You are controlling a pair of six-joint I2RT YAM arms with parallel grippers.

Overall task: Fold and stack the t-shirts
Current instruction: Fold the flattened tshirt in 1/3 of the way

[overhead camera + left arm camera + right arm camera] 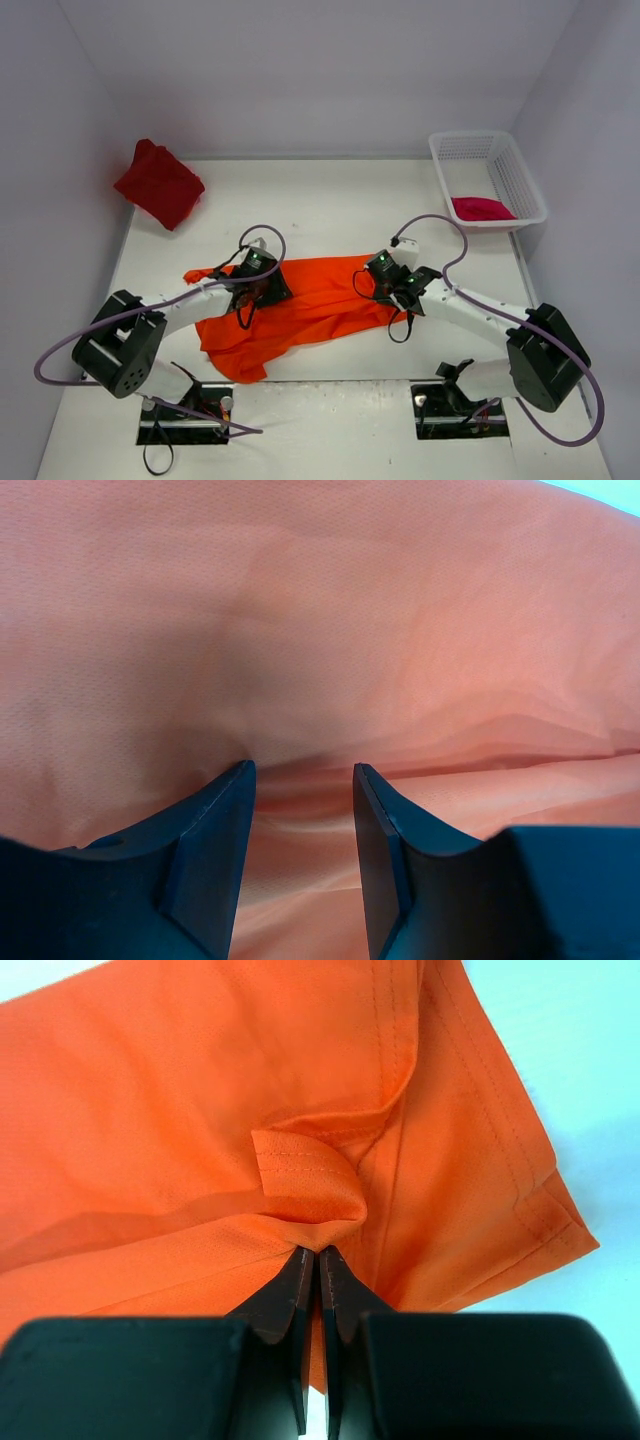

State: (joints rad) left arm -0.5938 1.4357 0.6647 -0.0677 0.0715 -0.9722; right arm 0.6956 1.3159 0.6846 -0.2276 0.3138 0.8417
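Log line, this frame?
left claw: open, on orange shirt; right claw: shut on its edge; red shirt: far left; pink shirt: in basket

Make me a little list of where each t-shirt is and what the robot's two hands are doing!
orange t-shirt: spread out and rumpled, mid-table, between the two arms
right hand: shut, pinching a fold of the orange t-shirt near a stitched edge
left hand: fingers apart, right against the orange cloth; can't tell if it grips
dark red t-shirt: folded at the far left, apart from the others
pink t-shirt: lying inside the white basket, far right
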